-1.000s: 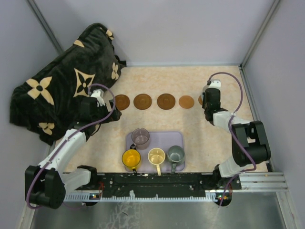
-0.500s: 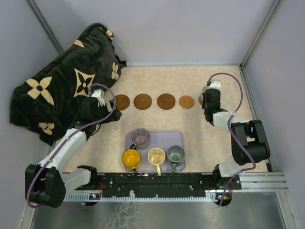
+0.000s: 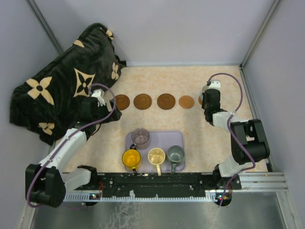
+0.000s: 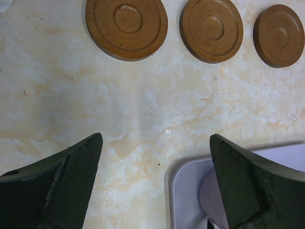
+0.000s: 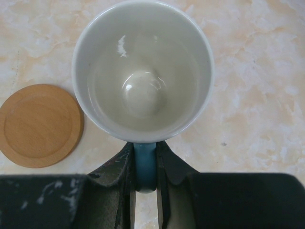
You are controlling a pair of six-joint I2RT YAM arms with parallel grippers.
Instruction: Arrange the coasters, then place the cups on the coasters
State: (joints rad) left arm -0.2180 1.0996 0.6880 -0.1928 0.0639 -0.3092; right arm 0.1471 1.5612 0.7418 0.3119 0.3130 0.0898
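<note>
Four brown coasters (image 3: 142,101) lie in a row across the table. The edge of a fifth coaster (image 3: 200,100) peeks out beside my right gripper (image 3: 208,104). That gripper (image 5: 144,145) is shut on the light blue handle (image 5: 144,164) of the white cup (image 5: 142,71), held upright just right of a small coaster (image 5: 40,125). What lies under the cup is hidden. The purple cup (image 3: 140,137), yellow cup (image 3: 131,157), cream cup (image 3: 156,156) and grey-green cup (image 3: 175,153) stand on the lavender tray (image 3: 164,138). My left gripper (image 4: 156,143) hangs open and empty between the coaster row (image 4: 127,26) and the tray corner (image 4: 190,191).
A black blanket with tan flower shapes (image 3: 62,90) is heaped at the back left, close to the left arm. Walls enclose the table on three sides. The arm bases and a rail (image 3: 157,183) run along the near edge.
</note>
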